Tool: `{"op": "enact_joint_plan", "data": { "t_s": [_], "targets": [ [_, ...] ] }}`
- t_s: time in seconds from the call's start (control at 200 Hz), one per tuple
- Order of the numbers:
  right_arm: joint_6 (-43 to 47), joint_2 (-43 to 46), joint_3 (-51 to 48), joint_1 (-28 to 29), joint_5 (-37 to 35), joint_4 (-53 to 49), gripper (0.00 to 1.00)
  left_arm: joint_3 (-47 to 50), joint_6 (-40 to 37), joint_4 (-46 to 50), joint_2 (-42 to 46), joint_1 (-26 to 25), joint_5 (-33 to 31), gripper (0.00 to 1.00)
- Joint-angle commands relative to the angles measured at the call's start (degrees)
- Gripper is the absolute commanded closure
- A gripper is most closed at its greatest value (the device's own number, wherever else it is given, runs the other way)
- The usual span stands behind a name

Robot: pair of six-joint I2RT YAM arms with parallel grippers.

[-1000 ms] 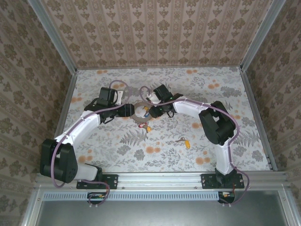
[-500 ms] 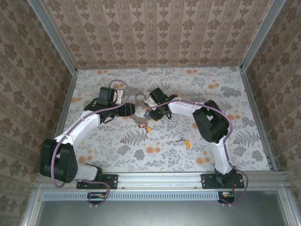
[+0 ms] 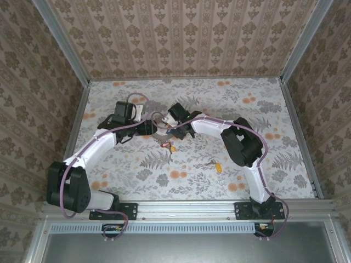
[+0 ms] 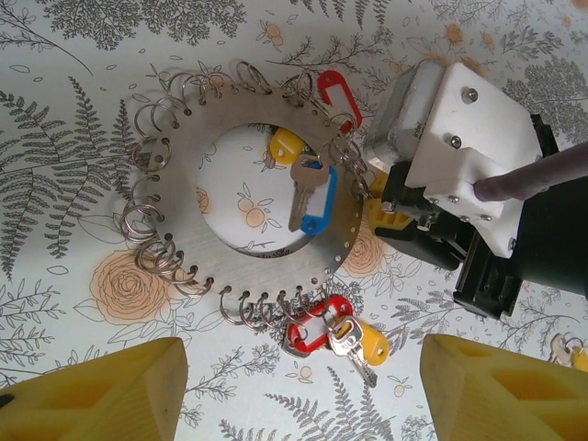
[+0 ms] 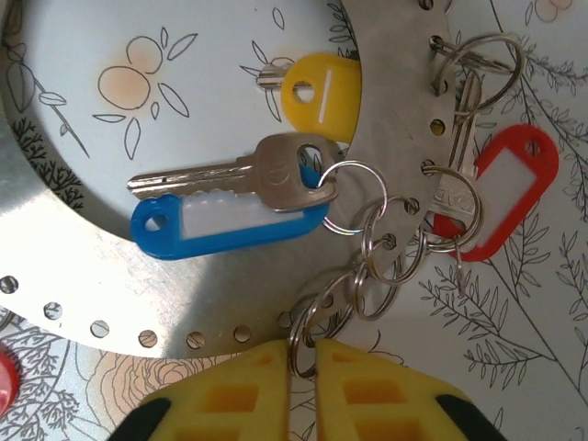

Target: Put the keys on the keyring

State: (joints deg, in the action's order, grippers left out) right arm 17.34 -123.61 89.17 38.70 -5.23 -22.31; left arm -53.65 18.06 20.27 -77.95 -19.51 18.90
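The keyring (image 4: 176, 184) - a flat perforated metal disc with small split rings hung round its rim - is laid on the table (image 4: 73, 73) between the two arms. The right gripper (image 5: 301, 367) is pinched together on one split ring (image 5: 308, 335) at the end of a short chain of rings. The blue-tagged key (image 5: 230, 197) is hung off the chain's other end, over the disc's hole. The left gripper (image 4: 299, 395) is spread wide apart near the disc's edge, with nothing clamped.

Stuff that could go wrong: the thin wire could be lost from between the yellow pads (image 5: 230, 400) if it's tugged sideways. The whole disc could get dragged along, since it isn't pinned down by anything. The chain could also get snagged on the red tag (image 5: 501, 188) just beside it. One yellow-tagged key (image 3: 214, 165) is lying well apart on the table - easily missed.
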Motion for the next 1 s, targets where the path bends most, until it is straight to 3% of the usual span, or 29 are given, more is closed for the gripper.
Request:
{"op": "enact_joint_plan", "data": {
  "t_s": [0.0,0.12,0.575,0.835,0.995],
  "targets": [
    [1.9,-0.3,-0.6,0.6,0.9,-0.4,0.90,1.0,1.1,0.0,0.4,0.3,0.2,0.31],
    [2.0,2.0,-2.8,0.8,5.0,1.4,1.00,1.2,1.0,0.3,0.7,0.3,-0.2,0.31],
    [-0.9,16.8,-16.2,0.8,19.9,9.6,1.00,1.9,0.5,1.6,1.7,-1.1,-2.6,0.31],
    [-4.7,26.3,-21.2,0.8,26.1,8.8,1.00,1.7,0.2,2.4,3.6,-2.6,-3.2,0.31],
    [-5.0,34.6,-26.6,0.7,33.4,13.8,1.00,4.0,0.2,-1.2,10.4,-4.1,2.0,0.34]
  ]
}}
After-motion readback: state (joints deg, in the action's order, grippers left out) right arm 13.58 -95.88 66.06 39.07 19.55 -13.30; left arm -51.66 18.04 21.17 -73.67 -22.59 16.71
